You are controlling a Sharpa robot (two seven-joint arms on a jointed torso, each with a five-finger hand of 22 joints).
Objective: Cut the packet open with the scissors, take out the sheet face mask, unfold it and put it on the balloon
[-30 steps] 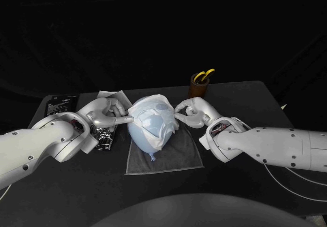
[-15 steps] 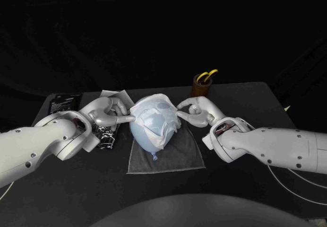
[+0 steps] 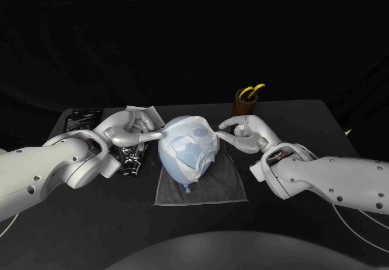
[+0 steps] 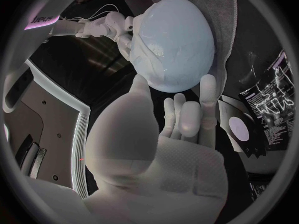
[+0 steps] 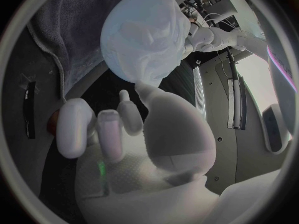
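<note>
White mask (image 3: pixel 193 143) sits bumpy on the balloon (image 3: pixel 185 175). Left hand (image 3: pixel 130 129) holds nothing, fingers spread, just touching it; I cannot tell if the right hand (image 3: pixel 245 132) pinches. Best to smooth softly from both sides.

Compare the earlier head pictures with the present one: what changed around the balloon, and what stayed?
The sheet face mask, whose top edge stood up in a peak, now lies rounder over the balloon. The left hand and right hand stay at the balloon's sides, fingertips against it. The towel and scissors have not moved.
</note>
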